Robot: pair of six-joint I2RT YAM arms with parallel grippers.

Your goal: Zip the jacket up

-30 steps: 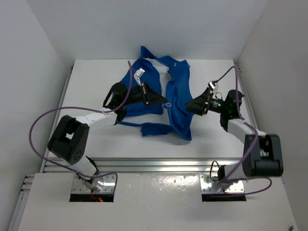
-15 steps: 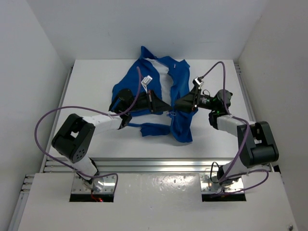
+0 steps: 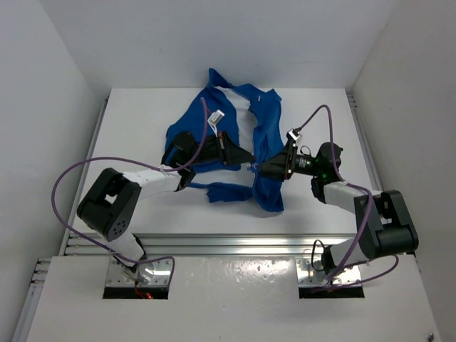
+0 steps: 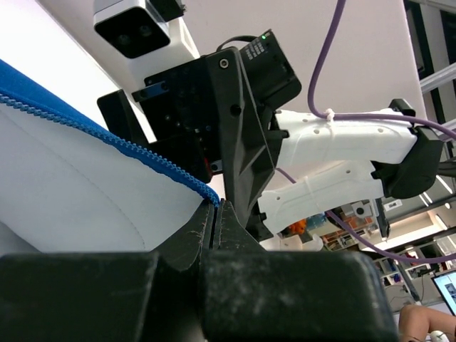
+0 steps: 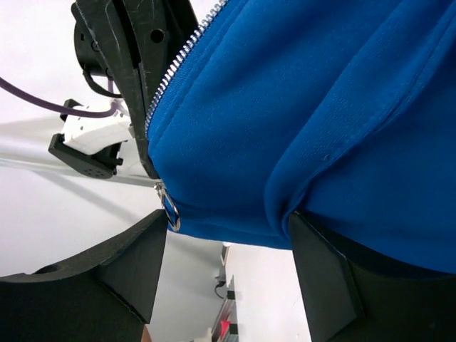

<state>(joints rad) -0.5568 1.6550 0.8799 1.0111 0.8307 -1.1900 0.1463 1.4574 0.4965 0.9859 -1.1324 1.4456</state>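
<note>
Pinches the jacket (image 3: 265,135) by its zipper (image 4: 146,155) end with the left gripper (image 4: 216,207), fingers tight together, to hold it still. Sets the right gripper (image 5: 226,239) around the right blue flap (image 5: 306,121), fingers apart, ready to grab. Leaves the jacket on the table (image 3: 139,132), middle to far side.

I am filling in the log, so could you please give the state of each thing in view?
Jacket: spread open, unzipped, white lining showing.
Zipper: undone, sides not joined.
Left gripper: fingers shut on one zipper edge.
Right gripper: fingers apart around the same front flap; grip unclear.
</note>
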